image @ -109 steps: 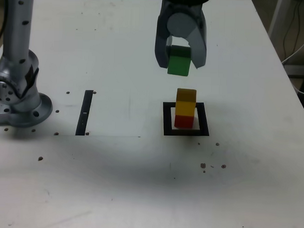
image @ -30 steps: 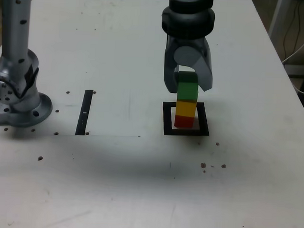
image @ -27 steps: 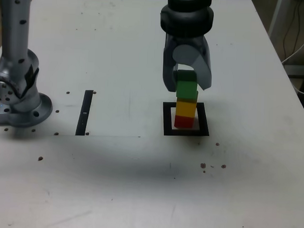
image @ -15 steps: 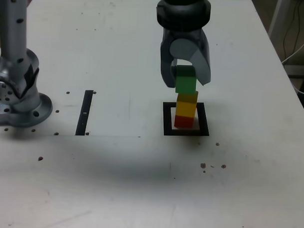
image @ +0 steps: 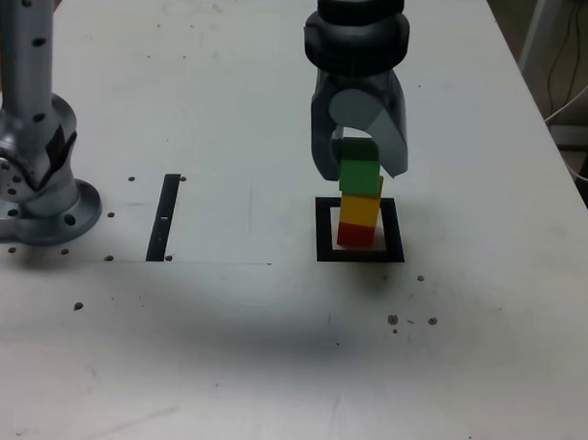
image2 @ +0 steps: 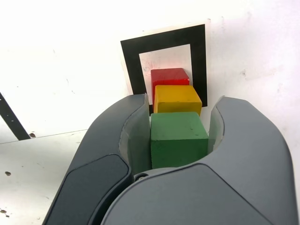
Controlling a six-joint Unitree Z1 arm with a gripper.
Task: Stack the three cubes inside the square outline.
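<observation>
**While the green block is gripped, the stack waits for its top**

While your gripper [image: 358, 169] is clamped tight on the green cube [image: 360, 174], you have that cube sitting at, or just above, the top of the yellow cube [image: 360, 210]; the exterior view cannot settle whether they touch. Yellow rests on the red cube [image: 354, 235], and red stands on the pale centre of the square outline [image: 360, 256], so the lower two are placed. From the wrist view, green [image2: 178, 136] looks shifted a little off yellow [image2: 176, 99], which is probably why you are holding on: let go only once the faces line up, or the top block may tip. The thin black strip [image: 164, 217] lies well apart, unused.
</observation>
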